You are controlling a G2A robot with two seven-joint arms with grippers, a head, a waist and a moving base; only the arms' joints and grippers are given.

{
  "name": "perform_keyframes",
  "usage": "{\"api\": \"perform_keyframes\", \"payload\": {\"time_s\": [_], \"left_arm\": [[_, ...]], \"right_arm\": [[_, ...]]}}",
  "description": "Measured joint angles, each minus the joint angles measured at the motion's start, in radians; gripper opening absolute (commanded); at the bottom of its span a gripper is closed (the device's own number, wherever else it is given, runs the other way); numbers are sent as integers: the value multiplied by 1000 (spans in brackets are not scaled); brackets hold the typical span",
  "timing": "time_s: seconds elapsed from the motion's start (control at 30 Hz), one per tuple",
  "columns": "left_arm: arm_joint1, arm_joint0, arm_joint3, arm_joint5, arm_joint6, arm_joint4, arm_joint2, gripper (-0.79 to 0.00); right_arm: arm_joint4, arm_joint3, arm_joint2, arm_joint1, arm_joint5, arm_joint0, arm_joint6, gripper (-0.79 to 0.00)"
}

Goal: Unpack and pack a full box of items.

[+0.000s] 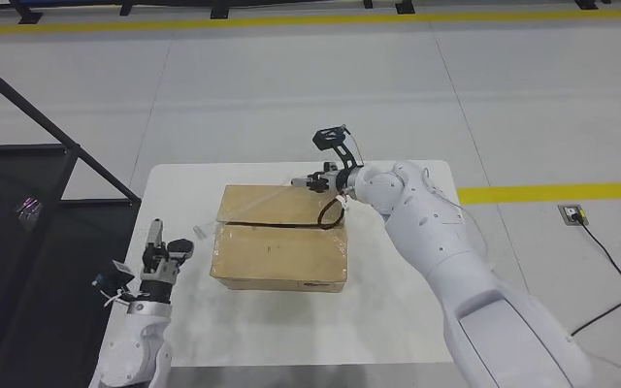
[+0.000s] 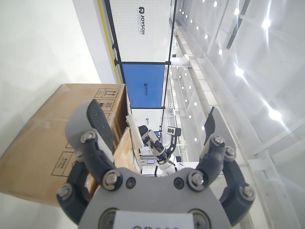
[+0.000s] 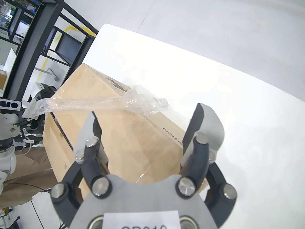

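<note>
On the counter, at the far edge of the cardboard box, our right hand hangs wide open by a crumpled strip of clear tape; our left hand, equally wide, sits beside the box. We should pinch the tape's end, pulling along the seam.

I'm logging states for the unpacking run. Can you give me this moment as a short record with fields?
cardboard box: flaps down, standing on the white table
clear tape strip: crumpled, lying loose across the box top
right gripper: open, at the box's far edge
left gripper: open, beside the box near the table's corner, apart from it
</note>
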Motion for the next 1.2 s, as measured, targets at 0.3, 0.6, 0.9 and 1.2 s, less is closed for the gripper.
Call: {"api": "perform_keyframes", "payload": {"time_s": [0.3,0.6,0.9,1.2], "left_arm": [[-4,-23,-21,79,52,134,58,0],[-12,-46,-41,148,105,227,121,-443],[-18,-60,-43,206,126,259,141,-785],[-21,-54,-70,198,133,265,141,-785]], "right_arm": [[-17,-80,-3,10,-4,-47,-33,0],[-5,-209,31,45,28,-118,-28,0],[-24,-346,57,77,70,-188,7,0],[66,-425,117,104,39,-242,104,0]]}}
